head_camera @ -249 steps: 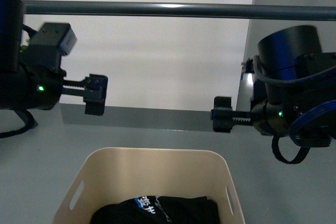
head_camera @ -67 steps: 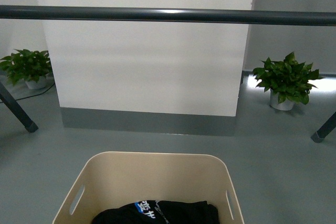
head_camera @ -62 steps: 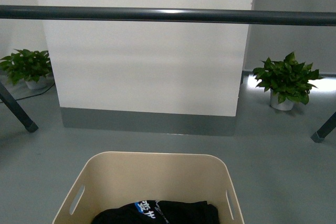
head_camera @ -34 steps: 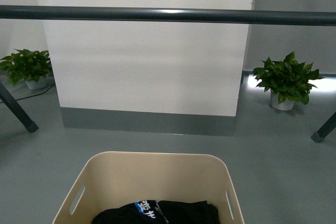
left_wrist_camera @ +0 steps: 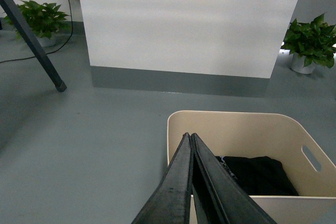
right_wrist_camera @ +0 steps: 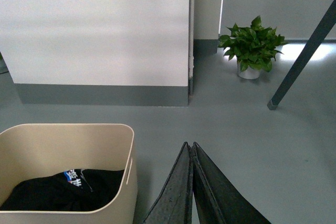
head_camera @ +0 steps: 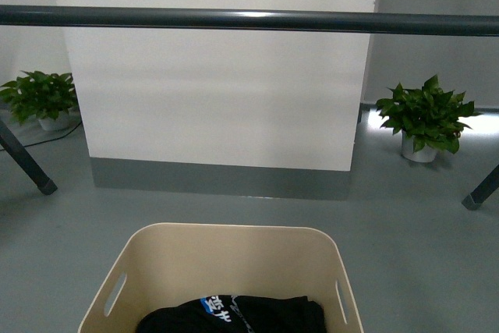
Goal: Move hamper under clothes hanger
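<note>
The beige hamper (head_camera: 226, 251) stands on the grey floor at the bottom middle of the front view, with a black garment (head_camera: 234, 313) lying in it. The clothes hanger's dark bar (head_camera: 249, 21) runs across above it, its splayed legs (head_camera: 27, 163) at both sides. Neither arm shows in the front view. In the left wrist view my left gripper (left_wrist_camera: 190, 136) is shut with nothing in it, above the hamper's (left_wrist_camera: 247, 124) near left wall. My right gripper (right_wrist_camera: 189, 144) is shut and empty, over bare floor to the right of the hamper (right_wrist_camera: 128, 150).
A white wall panel (head_camera: 218, 91) with a grey skirting stands behind the rack. Potted plants sit on the floor at the left (head_camera: 43, 99) and right (head_camera: 425, 118). A black cable (left_wrist_camera: 37, 53) trails from a wall socket. A rack leg (right_wrist_camera: 302, 56) slants down at the right.
Both arms, raised in front of the bar 3.7 s ago, have dropped out of the front view. Over the last second nothing has visibly moved.
</note>
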You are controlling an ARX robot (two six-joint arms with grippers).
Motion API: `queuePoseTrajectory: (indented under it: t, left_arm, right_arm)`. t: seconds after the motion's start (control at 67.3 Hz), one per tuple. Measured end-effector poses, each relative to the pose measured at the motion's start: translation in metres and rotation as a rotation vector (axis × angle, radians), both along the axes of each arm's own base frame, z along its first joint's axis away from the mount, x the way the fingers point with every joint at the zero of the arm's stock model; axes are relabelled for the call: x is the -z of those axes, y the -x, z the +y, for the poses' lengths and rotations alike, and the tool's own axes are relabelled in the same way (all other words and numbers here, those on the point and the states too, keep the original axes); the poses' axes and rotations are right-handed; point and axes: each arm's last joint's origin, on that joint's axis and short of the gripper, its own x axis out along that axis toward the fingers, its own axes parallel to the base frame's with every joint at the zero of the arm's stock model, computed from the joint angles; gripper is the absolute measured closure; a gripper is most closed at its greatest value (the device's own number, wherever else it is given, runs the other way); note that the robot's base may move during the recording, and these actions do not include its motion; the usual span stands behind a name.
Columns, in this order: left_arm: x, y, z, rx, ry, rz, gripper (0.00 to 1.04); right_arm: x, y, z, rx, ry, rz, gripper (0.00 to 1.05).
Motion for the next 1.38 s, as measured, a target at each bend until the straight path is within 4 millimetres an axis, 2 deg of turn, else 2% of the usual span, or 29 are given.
queuePoseTrajectory:
  t: [0.119, 0.178, 0.268, 0.684, 0.728, 0.773, 0.847, 1.382]
  left_arm:
    - [0.0000, 0.0000, 0.0000, 0.000, 0.001, 0.000, 1.01]
    - [0.0000, 0.0000, 0.0000, 0.000, 0.001, 0.000, 0.89]
    - [0.0000, 0.0000, 0.0000, 0.000, 0.001, 0.000, 0.68]
    - [0.0000, 0.0000, 0.0000, 0.000, 0.001, 0.000, 0.06]
    - [0.0000, 0.0000, 0.0000, 0.000, 0.000, 0.000, 0.07]
    - [0.0000, 0.0000, 0.0000, 0.000, 0.000, 0.000, 0.07]
    - [0.0000, 0.0000, 0.0000, 0.000, 0.000, 0.000, 0.07]
    - [0.0000, 0.0000, 0.0000, 0.000, 0.000, 0.000, 0.07]
  right_arm:
    - [0.0000, 0.0000, 0.0000, 0.000, 0.000, 0.000, 1.03]
    - [0.0000, 0.0000, 0.0000, 0.000, 0.000, 0.000, 1.02]
    - [0.0000, 0.0000, 0.0000, 0.000, 0.000, 0.000, 0.82]
    - [0.0000, 0.0000, 0.0000, 0.000, 0.000, 0.000, 0.21]
    - [0.0000, 0.0000, 0.0000, 0.000, 0.000, 0.000, 0.10]
    - [0.0000, 0.0000, 0.0000, 0.000, 0.000, 0.000, 0.06]
    - [0.0000, 0.0000, 0.0000, 0.000, 0.000, 0.000, 0.08]
    - [0.0000, 0.0000, 0.0000, 0.000, 0.000, 0.000, 0.08]
